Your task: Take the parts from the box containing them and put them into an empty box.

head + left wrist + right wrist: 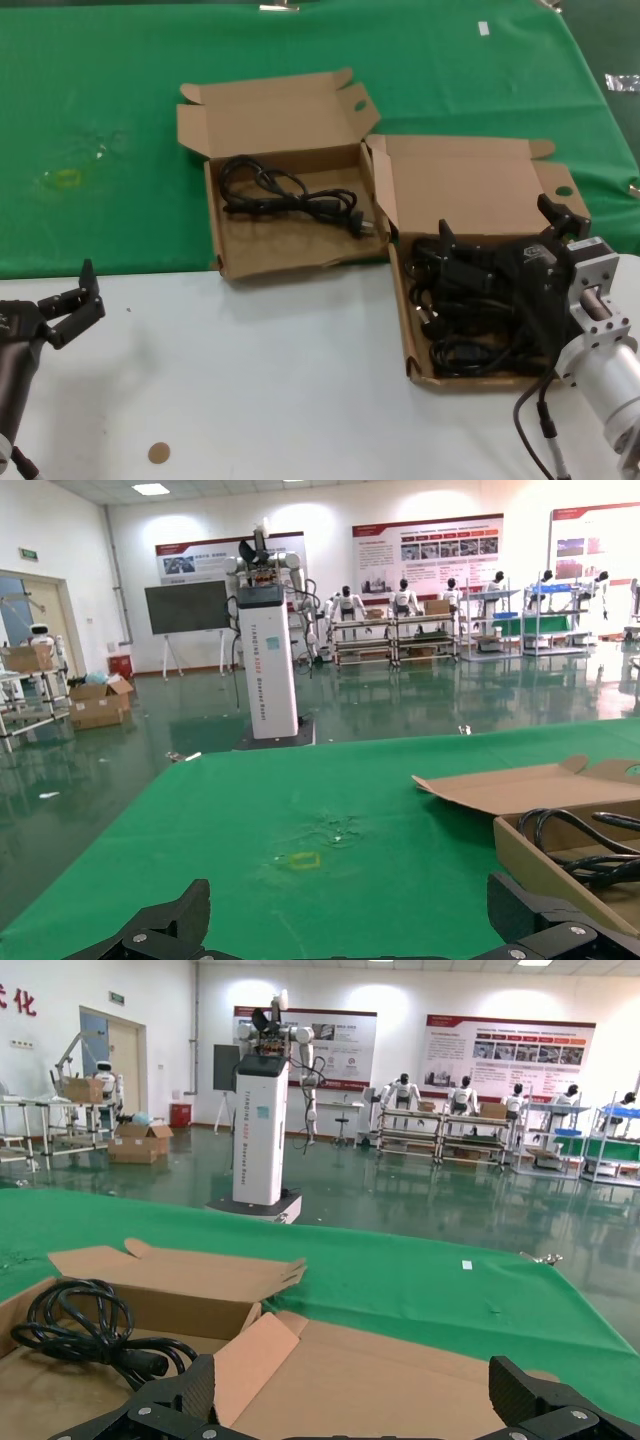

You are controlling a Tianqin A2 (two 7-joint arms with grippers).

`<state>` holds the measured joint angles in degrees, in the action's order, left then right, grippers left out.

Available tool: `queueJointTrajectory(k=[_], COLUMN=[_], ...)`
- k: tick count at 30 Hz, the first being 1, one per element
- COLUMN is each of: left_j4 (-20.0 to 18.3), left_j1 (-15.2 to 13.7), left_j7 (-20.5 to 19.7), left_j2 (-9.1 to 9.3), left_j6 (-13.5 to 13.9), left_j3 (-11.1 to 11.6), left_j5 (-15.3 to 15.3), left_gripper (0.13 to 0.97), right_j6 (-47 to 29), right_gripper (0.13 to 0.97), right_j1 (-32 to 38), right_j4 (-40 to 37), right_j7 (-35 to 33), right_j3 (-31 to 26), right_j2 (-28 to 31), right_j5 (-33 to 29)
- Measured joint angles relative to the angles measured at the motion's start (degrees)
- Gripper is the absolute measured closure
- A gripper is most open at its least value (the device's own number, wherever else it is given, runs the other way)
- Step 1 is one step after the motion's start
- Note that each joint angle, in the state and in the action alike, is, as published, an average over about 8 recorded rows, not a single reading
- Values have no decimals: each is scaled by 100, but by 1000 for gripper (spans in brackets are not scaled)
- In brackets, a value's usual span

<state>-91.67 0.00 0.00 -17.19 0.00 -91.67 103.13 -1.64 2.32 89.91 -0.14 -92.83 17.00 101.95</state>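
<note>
Right hand [500, 235] spread wide over cords [465, 320] in right box [470, 175]; left hand [75, 300] released, idle.

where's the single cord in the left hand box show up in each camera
Head view: the cord lies coiled in the left box, plug toward the right-hand box.
Left wrist view: its loops show at the right edge, behind the box's near wall.
Right wrist view: the coil sits at the far left, beyond the open right claw.
Shared landmark: the green cloth beyond both boxes, seen in all three views.
</note>
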Motion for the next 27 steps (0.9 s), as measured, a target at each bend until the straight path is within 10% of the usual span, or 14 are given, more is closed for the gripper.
queueJointTrajectory(k=[27], left_j4=[0], left_j1=[0], left_j7=[0], left_j2=[0], left_j6=[0], left_j3=[0], left_j5=[0], left_gripper=[132], right_j6=[0], right_gripper=[129], right_j1=[0], right_j4=[0], right_j7=[0], right_j3=[0], right_j2=[0], right_j5=[0])
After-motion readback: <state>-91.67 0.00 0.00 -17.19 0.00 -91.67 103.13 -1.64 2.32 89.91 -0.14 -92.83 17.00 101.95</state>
